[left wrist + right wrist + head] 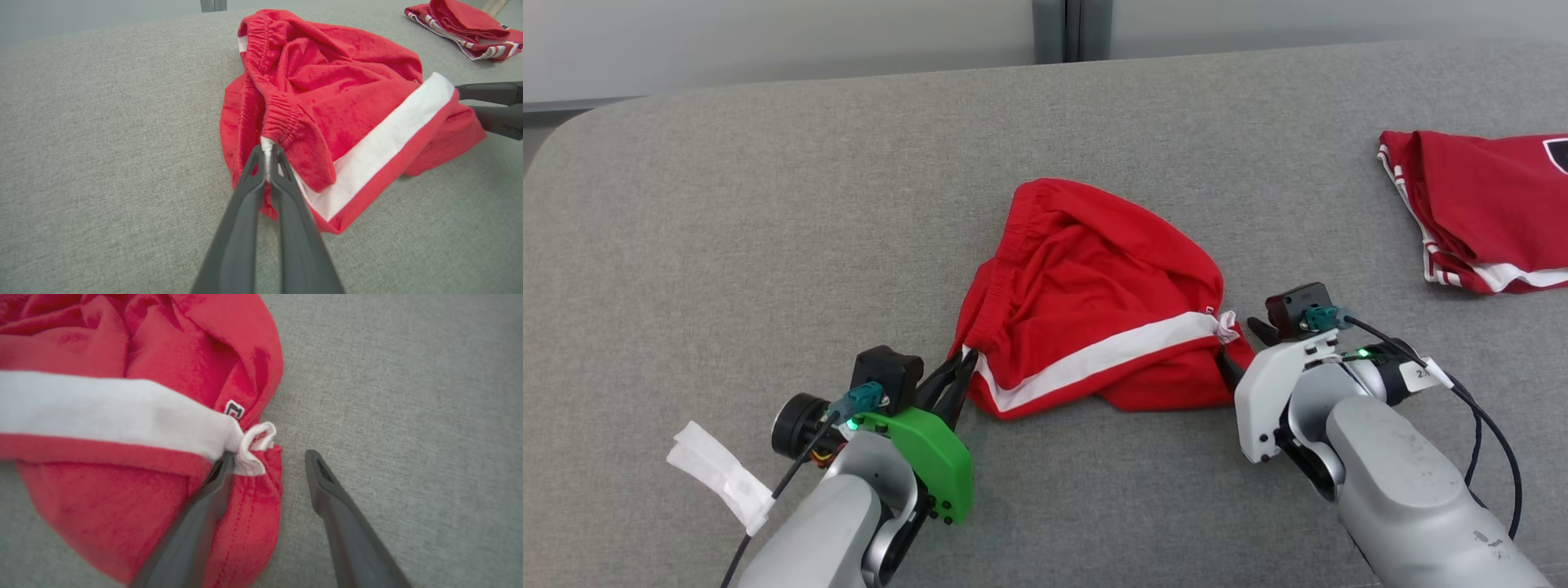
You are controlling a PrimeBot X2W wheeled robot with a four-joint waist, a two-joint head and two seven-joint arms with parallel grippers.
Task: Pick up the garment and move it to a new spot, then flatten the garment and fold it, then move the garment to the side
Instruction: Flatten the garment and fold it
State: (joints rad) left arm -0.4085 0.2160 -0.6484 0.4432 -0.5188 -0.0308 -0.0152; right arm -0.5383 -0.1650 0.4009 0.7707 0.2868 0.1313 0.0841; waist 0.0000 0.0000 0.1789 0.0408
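the garment (pixel 1094 278), a pair of red shorts with a white stripe (pixel 1094 357), lies bunched in the middle of the head view on the grey padded surface (pixel 768 204), between my two grippers. i read it as light, soft jersey: it will sag and drape as soon as it leaves the surface and won't hold any shape. a thin pinch could slide out, though nothing here can break. the elastic waistband (pixel 276 102) looks like the thickest, grippiest part, and the hems and corners are the places i'd trust

the left gripper (pixel 962 359) is clamped on the garment, pinching a white edge just below the gathered waistband at the lower left of the heap. the right gripper (pixel 269 457) stands wide at the lower right end of the stripe. in the right wrist view one finger lies against the red cloth just under the little twisted white end and the other is over bare surface, so nothing is held there yet. i'd close on that twisted end or the stitched hem beside it, taking more than the very tip

a second red garment (pixel 1478 212) lies loosely folded at the upper right of the head view, well apart, and it limits how far i'd carry to that side. white tape (pixel 719 478) hangs off the left wrist and a black cable (pixel 1380 336) loops by the right arm; loose cloth could catch on either
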